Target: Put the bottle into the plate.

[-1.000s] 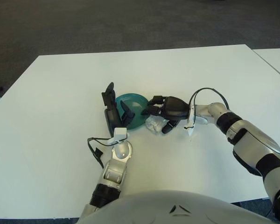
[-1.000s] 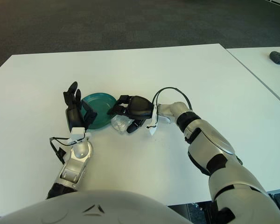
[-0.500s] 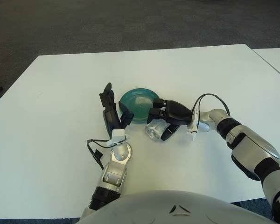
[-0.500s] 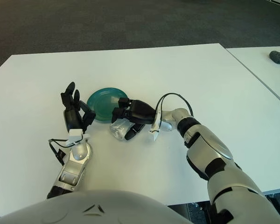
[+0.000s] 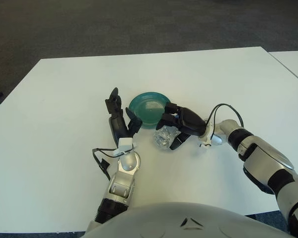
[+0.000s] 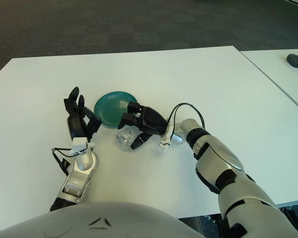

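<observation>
Right hand (image 5: 176,126): fingers closed around the bottle (image 5: 165,137), just beside the plate (image 5: 148,109).
Left hand (image 5: 120,121): fingers spread, empty.
Risk: crumpled bottle might have slipped out short of the plate.

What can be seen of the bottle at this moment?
The bottle is a small clear plastic one, crumpled-looking and glinting, with no label readable. It is held in the right hand, whose dark fingers wrap over and around it, hiding much of its top. It shows just in front of the teal plate, near its near-right rim, not in it. Whether it touches the white table cannot be told. The left hand stands open, apart from it, left of the plate.
</observation>
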{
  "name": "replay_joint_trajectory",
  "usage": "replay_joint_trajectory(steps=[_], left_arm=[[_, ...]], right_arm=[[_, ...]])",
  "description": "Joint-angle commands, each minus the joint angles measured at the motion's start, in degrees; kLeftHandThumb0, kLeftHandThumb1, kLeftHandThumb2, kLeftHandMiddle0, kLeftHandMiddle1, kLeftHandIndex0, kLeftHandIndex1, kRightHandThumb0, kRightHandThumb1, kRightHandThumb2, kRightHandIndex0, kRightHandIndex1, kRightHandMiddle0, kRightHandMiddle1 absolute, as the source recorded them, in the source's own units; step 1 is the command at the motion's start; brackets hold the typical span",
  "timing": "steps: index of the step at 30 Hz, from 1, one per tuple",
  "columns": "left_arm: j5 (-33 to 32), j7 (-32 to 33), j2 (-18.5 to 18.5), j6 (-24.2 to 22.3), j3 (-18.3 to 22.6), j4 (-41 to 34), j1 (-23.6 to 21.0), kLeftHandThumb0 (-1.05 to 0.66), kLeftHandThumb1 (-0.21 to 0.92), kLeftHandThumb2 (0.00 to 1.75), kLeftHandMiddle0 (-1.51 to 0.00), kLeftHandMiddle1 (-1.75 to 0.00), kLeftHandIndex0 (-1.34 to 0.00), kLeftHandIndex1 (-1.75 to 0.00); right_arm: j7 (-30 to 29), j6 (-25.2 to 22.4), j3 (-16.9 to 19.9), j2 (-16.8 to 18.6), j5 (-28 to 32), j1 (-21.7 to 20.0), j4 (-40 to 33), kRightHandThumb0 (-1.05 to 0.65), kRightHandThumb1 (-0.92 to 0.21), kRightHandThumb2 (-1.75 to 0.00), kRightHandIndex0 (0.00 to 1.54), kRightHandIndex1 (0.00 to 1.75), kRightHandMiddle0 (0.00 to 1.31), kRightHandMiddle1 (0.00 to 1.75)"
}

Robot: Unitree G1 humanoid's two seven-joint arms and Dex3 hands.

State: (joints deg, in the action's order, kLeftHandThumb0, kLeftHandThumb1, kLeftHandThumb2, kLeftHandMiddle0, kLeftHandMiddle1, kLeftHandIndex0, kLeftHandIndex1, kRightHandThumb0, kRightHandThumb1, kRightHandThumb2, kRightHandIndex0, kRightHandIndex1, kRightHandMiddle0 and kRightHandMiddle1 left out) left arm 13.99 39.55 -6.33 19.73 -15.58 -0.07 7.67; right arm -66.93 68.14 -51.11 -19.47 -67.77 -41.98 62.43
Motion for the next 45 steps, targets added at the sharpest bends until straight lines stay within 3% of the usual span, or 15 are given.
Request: replay_joint_trajectory(steps=[1,15,22,34,45], left_arm=[[0.0,0.7,-5.6,0.5,0.2,-0.7,0.4,-0.87,0.92,1.08,-0.37,0.0,0.0,-0.65],[-1.3,0.7,-5.5,2.1,0.8,0.5,-0.2,-0.85,0.92,1.08,-0.38,-0.01,0.0,-0.68],[-1.5,0.9,-5.3,3.5,1.5,1.7,-0.8,-0.84,0.92,1.07,-0.38,-0.01,0.0,-0.7],[-2.0,0.8,-5.2,4.3,2.6,4.3,-2.1,-0.84,0.92,1.08,-0.4,-0.01,0.0,-0.72],[-2.4,0.3,-5.3,4.6,3.1,6.2,-3.0,-0.85,0.92,1.09,-0.4,-0.01,0.0,-0.71]], right_arm=[[-3.2,-0.6,-0.6,0.3,-1.0,-2.1,0.4,-1.05,-0.92,-0.86,1.32,1.75,1.23,1.75],[-7.8,-1.3,-1.4,0.8,-1.4,-3.2,1.6,-1.05,-0.92,-0.91,1.33,1.75,1.22,1.75],[-6.6,0.2,0.1,-0.1,0.6,-5.5,2.3,-1.03,-0.92,-0.93,1.35,1.75,1.19,1.75],[5.9,6.5,7.6,-1.4,9.6,-9.0,1.3,-0.98,-0.92,-0.92,1.37,1.75,1.15,1.75],[17.0,5.5,13.6,-0.2,15.3,-11.8,0.1,-1.03,-0.92,-0.9,1.38,1.75,1.18,1.75]])
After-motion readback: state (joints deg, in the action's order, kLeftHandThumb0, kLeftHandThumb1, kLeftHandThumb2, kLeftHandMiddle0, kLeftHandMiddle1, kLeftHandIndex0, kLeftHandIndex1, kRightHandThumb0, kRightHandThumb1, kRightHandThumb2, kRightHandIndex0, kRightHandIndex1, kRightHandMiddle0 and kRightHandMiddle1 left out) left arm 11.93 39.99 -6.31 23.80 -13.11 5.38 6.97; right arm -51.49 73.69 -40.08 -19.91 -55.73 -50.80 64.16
